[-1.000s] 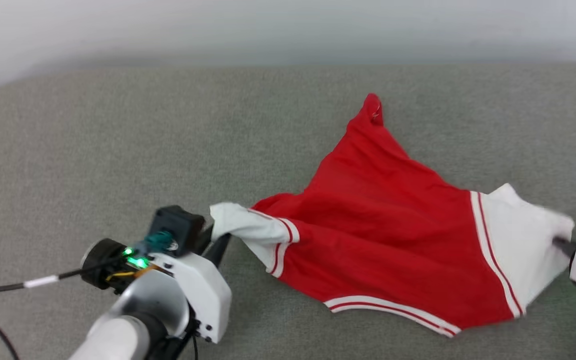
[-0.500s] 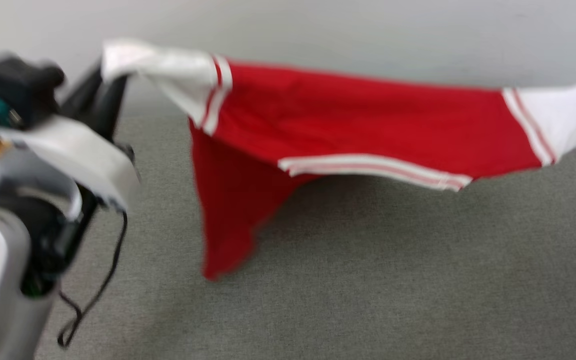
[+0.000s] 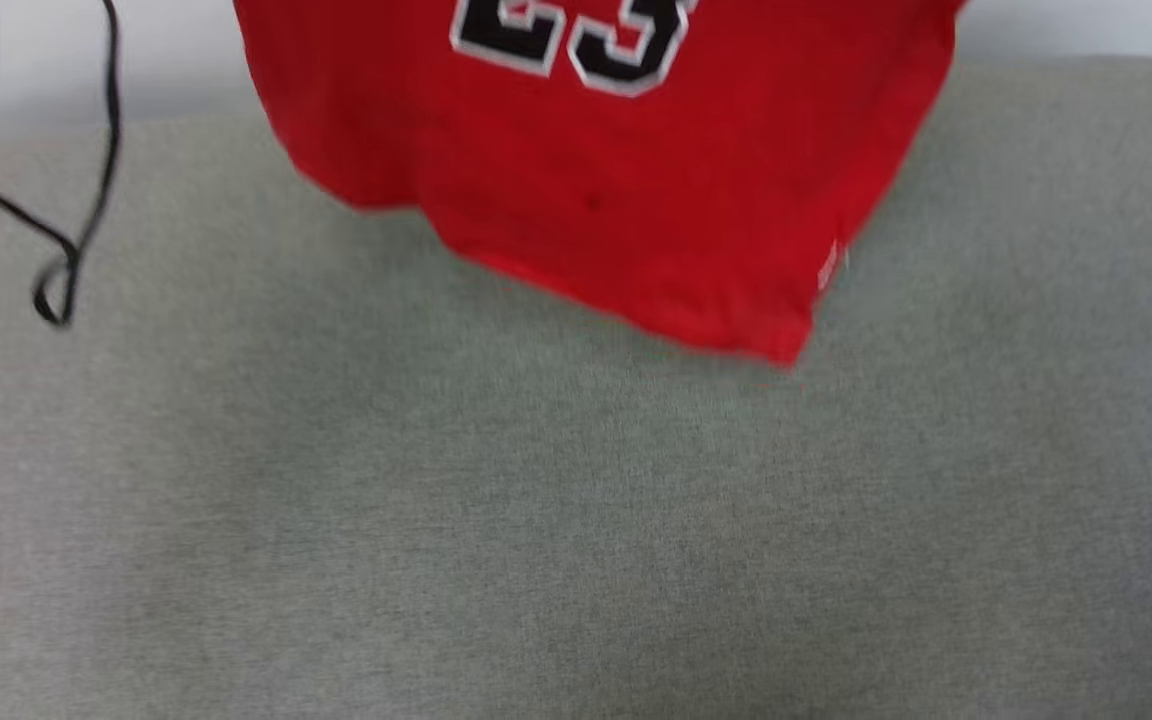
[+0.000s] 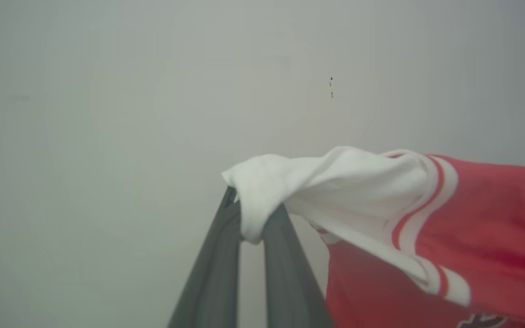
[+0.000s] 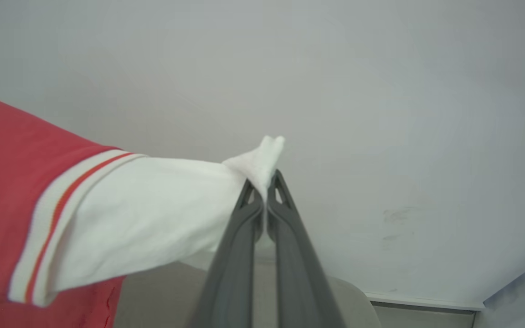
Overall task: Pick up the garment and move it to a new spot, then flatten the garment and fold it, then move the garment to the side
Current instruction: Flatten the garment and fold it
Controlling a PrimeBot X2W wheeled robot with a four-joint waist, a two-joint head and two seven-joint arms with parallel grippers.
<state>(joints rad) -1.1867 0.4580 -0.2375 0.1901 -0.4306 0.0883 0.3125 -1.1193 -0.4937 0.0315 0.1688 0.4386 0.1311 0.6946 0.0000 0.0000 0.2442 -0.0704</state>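
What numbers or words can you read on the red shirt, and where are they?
"23": black digits with white outlines on the red garment; their tops are cut off by the head view's upper edge, so this is likely, not certain.
Small white tag at the garment's hem: too blurred to read.
Dark lettering at the left wrist view's bottom edge: too little shows.

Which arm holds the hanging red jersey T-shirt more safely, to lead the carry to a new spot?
Left, probably. The left gripper clamps a thick bunch of the white sleeve of the red jersey T-shirt; the right gripper pinches only the tip of the other sleeve, which might slip first.
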